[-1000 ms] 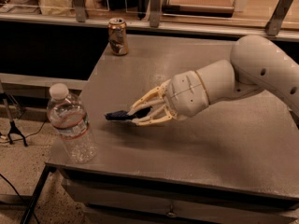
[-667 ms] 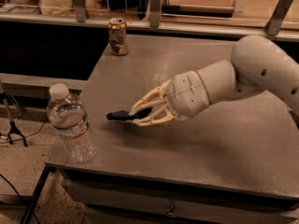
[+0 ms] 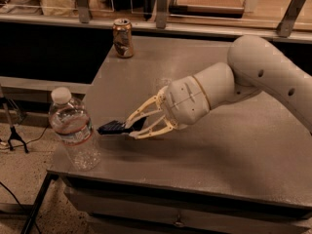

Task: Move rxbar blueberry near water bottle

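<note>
The rxbar blueberry, a flat dark bar, is held at its right end by my gripper, whose pale fingers are shut on it. The bar sticks out to the left, just above the grey table. The water bottle, clear with a white cap and a red-banded label, stands upright at the table's front left corner. The bar's free end is a very short way right of the bottle; I cannot tell whether they touch.
A brownish metal can stands upright at the table's back left. A counter with glass panels and posts runs behind the table. The table's left edge drops to the floor, where a stand and cables lie.
My gripper has carried the bar a little to the left and slightly down, closer to the water bottle. The bottle and can have not moved.
</note>
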